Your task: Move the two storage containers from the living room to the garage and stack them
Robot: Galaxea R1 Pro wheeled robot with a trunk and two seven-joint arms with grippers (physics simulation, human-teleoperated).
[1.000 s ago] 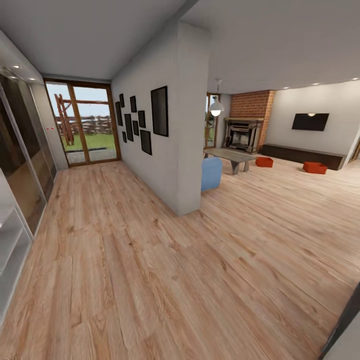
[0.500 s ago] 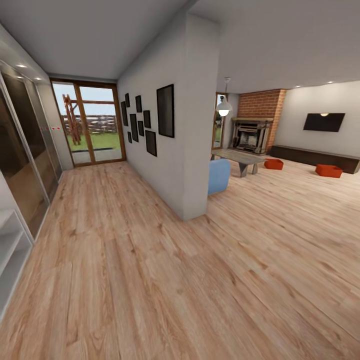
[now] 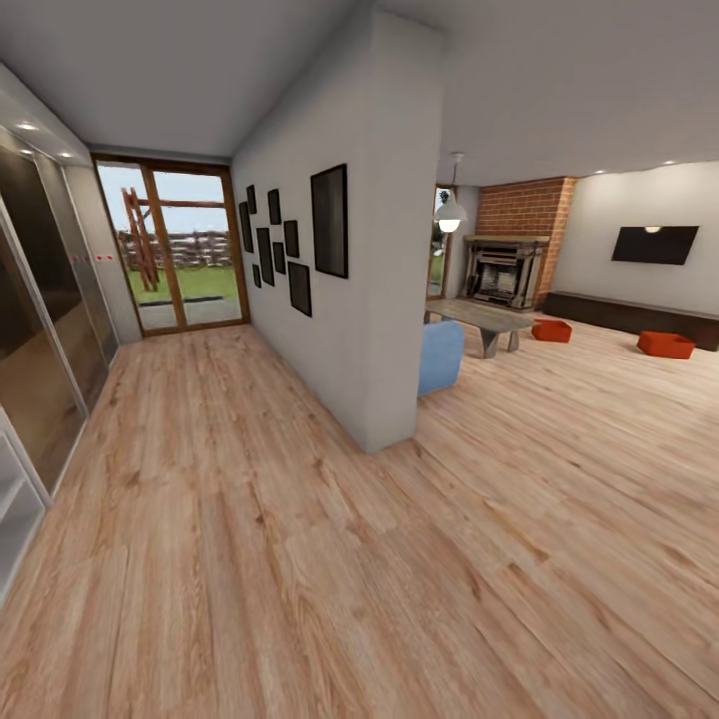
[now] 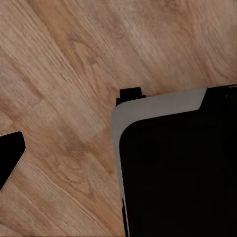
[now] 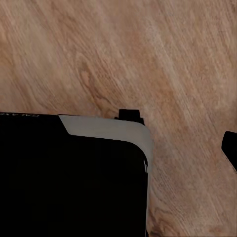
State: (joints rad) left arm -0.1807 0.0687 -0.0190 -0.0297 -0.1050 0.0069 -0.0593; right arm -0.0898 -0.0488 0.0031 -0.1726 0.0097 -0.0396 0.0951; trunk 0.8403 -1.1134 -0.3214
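Light wood-plank floor (image 3: 300, 519) runs past a white dividing wall (image 3: 369, 250) into the living room (image 3: 599, 300). There, two orange-red storage containers (image 3: 551, 331) (image 3: 666, 345) sit well apart on the planks before the dark cabinet (image 3: 639, 315) (their insides too distant to judge). I cannot tell how either arm's jaws stand.

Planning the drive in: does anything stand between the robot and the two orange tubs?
Partly. The white wall end, blue chair and grey table flank the farther container; open wood floor leads to the nearer container.
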